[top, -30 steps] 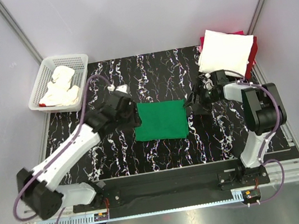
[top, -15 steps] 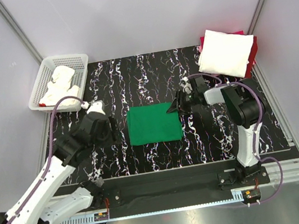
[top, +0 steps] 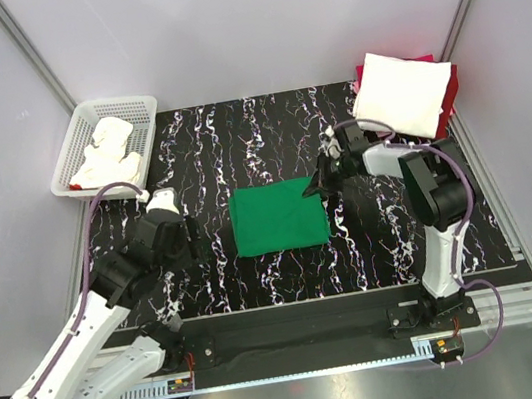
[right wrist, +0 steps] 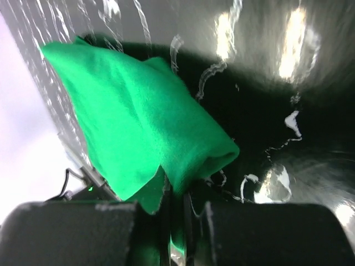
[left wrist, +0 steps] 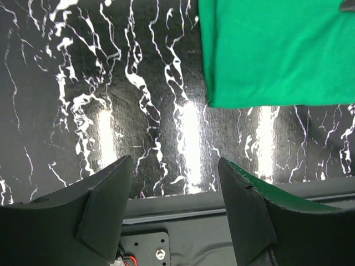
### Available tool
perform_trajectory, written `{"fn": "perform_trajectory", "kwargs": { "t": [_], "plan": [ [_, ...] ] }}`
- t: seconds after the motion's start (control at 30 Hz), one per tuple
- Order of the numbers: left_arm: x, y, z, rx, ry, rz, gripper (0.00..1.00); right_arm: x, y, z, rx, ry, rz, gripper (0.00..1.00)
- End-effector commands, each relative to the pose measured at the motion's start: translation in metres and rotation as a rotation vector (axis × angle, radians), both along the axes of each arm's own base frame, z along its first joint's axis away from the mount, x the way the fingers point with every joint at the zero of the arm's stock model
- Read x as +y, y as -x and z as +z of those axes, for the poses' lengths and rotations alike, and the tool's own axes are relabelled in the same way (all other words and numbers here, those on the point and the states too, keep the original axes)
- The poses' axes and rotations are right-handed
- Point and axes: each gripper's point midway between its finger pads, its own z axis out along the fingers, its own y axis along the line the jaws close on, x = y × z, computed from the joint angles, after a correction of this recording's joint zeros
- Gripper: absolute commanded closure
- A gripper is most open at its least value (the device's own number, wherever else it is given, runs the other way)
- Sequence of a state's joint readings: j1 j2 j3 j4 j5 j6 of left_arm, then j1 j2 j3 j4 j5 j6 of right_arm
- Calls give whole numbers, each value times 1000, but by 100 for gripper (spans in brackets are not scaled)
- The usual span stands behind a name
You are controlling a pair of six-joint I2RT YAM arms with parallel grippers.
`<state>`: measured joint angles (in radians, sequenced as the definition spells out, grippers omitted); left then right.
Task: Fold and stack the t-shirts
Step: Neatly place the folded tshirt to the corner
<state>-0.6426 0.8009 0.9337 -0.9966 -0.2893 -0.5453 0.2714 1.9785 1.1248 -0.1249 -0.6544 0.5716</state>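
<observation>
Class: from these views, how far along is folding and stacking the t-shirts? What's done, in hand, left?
Done: white t-shirt lies folded on red t-shirt, far right. In hand: green t-shirt, folded mid-table, its right edge pinched by the right gripper; left gripper open, off it. Left: stacking it, then the crumpled white fabric in the basket.

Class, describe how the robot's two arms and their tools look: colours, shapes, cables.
The left arm and right arm have white links, black joints and looping purple cables. The left tool and right tool are black, each with two blunt fingers.
</observation>
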Motion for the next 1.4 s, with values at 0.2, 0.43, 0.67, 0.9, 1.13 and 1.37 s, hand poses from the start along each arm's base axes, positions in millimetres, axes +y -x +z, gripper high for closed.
{"fn": "perform_trajectory", "kwargs": {
  "t": [0.2,0.43,0.67,0.9,1.13,1.37],
  "plan": [
    [3,-15,15,-101,8,24,32,-72,-73,114,-300,320,-86,100],
    [3,-14,14,-108,14,30,32,-118,-116,163,-416,492,-144,100],
    [3,-15,12,-102,12,29,32,-150,-148,195,-490,598,-195,100],
    [2,-16,10,-92,4,33,32,-170,-179,232,-568,653,-219,100],
    [2,-17,6,-79,-7,35,32,-188,-186,265,-629,664,-261,100],
    [2,-18,3,-63,-18,37,32,-227,-182,301,-690,650,-340,100]
  ]
}}
